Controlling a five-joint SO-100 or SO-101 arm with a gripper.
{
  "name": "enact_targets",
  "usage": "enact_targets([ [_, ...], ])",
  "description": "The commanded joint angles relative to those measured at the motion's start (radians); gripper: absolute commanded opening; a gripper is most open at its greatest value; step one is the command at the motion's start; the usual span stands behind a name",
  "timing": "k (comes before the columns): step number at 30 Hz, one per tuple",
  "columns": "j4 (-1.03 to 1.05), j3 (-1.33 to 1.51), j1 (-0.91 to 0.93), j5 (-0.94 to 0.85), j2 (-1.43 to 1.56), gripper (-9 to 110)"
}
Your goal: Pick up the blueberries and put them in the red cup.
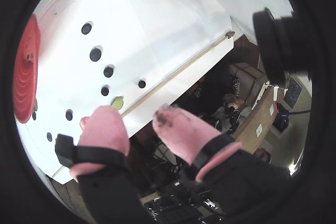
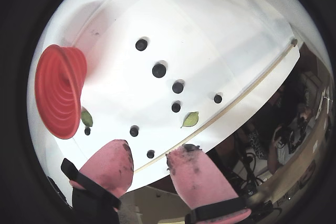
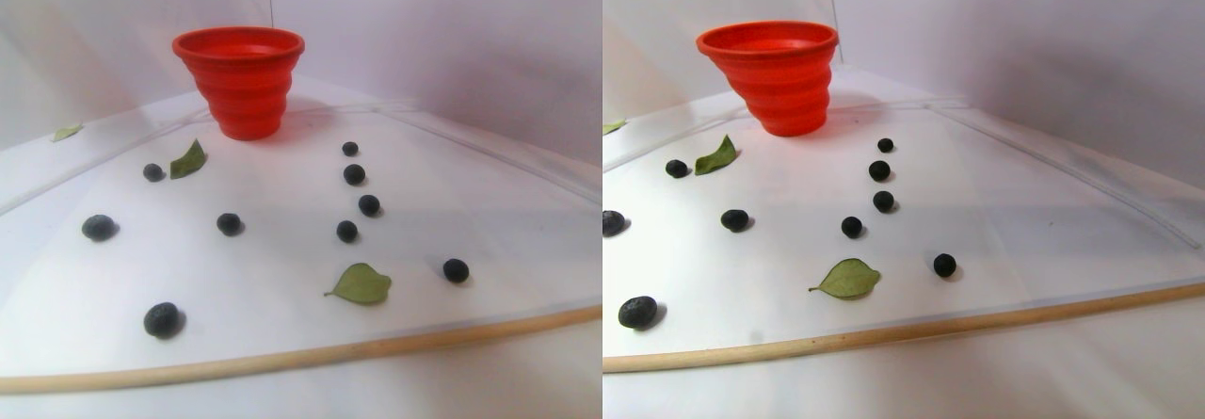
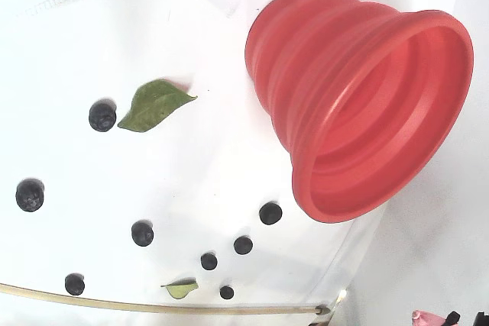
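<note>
Hovering above the table's near edge, your gripper [image 2: 149,158] is spread and empty. Blueberries [image 2: 159,70] lie scattered mid-frame, the red cup [image 2: 60,91] at left. Descend carelessly and a pink pad may nudge a berry rolling off the white table [image 2: 210,35].

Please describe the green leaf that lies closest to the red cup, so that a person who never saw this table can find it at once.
Start at the red cup standing upright at the back of the white table in the stereo pair view. Just in front of it and to the left lies the leaf, next to one of the blueberries. It is narrower and darker than the leaf near the wooden edge strip.
</note>
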Motion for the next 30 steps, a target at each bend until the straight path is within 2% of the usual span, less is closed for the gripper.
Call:
enact_targets([
  [1,-0.094,0.021,0.026,-0.014,-0.021,12],
  [11,-0.264,0.08,0.021,-0.003,-0.137,13],
  [30,-0.589,0.235,-0.012,0.121,-0.304,14],
])
